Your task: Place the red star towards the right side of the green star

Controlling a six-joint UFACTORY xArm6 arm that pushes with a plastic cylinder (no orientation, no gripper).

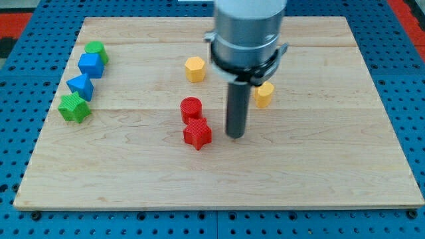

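Observation:
The red star (197, 133) lies near the middle of the wooden board (319, 166). A red cylinder (191, 108) touches it on its upper side. The green star (74, 107) lies far off at the view's left edge of the board. My tip (236, 135) rests on the board just right of the red star, a small gap away from it.
A blue triangular block (80, 86), a blue cube (91, 64) and a green cylinder (97, 50) run in a line above the green star. A yellow hexagon (194, 68) lies above the red cylinder. A yellow block (263, 94) sits partly behind the rod.

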